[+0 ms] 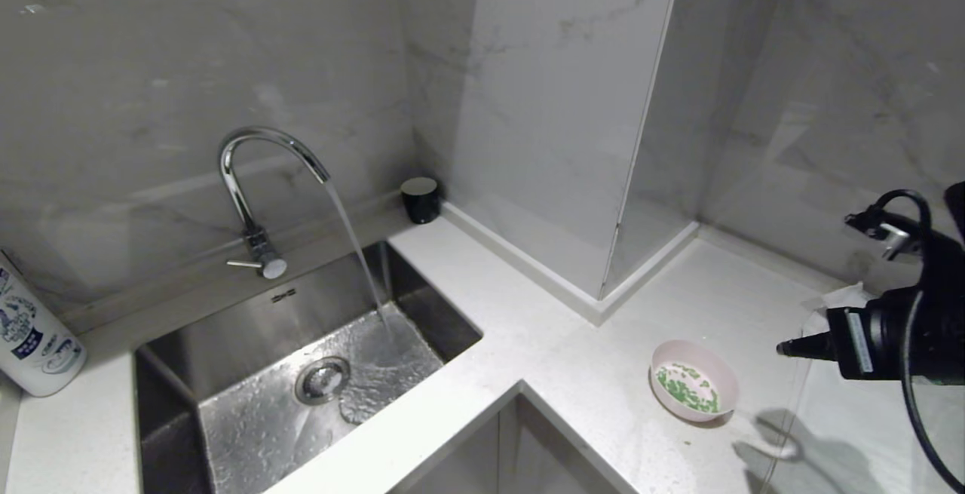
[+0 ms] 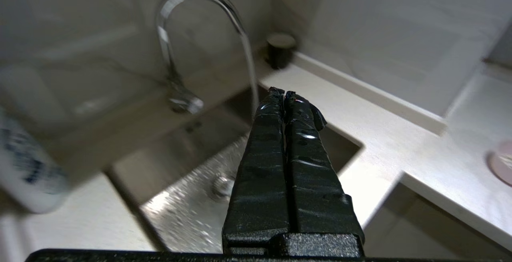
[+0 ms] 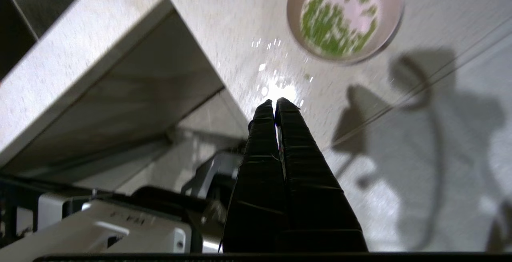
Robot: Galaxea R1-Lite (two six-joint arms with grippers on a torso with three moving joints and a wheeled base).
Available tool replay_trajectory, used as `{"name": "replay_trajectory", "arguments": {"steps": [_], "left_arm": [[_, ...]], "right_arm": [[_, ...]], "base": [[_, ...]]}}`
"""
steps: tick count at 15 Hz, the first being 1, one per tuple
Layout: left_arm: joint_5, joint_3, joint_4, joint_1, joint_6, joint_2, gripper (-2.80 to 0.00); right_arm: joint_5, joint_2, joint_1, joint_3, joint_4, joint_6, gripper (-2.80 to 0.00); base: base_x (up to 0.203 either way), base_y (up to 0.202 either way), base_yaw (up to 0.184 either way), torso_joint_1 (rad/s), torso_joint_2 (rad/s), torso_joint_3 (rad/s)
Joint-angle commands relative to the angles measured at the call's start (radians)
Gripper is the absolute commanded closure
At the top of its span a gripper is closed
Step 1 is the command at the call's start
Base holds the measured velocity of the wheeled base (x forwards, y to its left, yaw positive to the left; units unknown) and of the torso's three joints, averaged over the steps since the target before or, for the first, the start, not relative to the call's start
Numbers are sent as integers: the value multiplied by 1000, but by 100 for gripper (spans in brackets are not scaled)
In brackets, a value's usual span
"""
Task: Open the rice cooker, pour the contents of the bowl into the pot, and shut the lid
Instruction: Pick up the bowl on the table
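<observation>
We are looking at a kitchen: a rectangular stainless steel sink (image 1: pixel 301 373) is sunk into a pale speckled stone countertop (image 1: pixel 543 343), and a curved chrome tap (image 1: pixel 256 177) runs water into it. Grey marble-look wall panels (image 1: pixel 151 64) back the corner, and a small pink bowl (image 1: pixel 693 381) of green food pieces sits on the counter.

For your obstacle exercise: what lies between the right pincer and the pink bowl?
Nothing: only bare white countertop separates the shut right pincer from the bowl of green pieces. The head view shows this, and the right wrist view agrees.
</observation>
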Motion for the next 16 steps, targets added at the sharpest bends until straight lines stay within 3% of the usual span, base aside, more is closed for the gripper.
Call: {"name": "replay_trajectory", "arguments": {"steps": [1,5,7,8,9,12,13,15,16], "left_arm": [[-4,0,6,56,35,-112,0],[-10,29,5,83,38,-169,0],[-41,69,5,109,64,-207,0],[-51,89,3,120,75,-230,0],[-65,107,-1,127,95,-250,0],[-13,59,4,138,113,-249,0],[-9,40,12,185,114,-248,0],[-64,40,27,288,121,-271,0],[-100,81,28,291,123,-285,0]], "right_arm": [[-9,133,45,-9,26,17,0],[-61,312,44,-12,5,20,0],[-111,387,41,-6,-89,18,0],[-122,405,46,-7,-110,15,-280],[-131,421,53,-11,-116,15,-280],[-144,483,62,-12,-178,5,-280],[-145,503,65,-12,-190,-8,-280],[-146,543,80,-14,-219,-14,-280],[-146,568,91,-14,-251,-14,-280]], "base": [[0,0,0,0,0,0],[0,0,0,0,0,0],[0,0,0,0,0,0],[0,0,0,0,0,0],[0,0,0,0,0,0],[0,0,0,0,0,0],[0,0,0,0,0,0],[0,0,0,0,0,0],[0,0,0,0,0,0]]}}
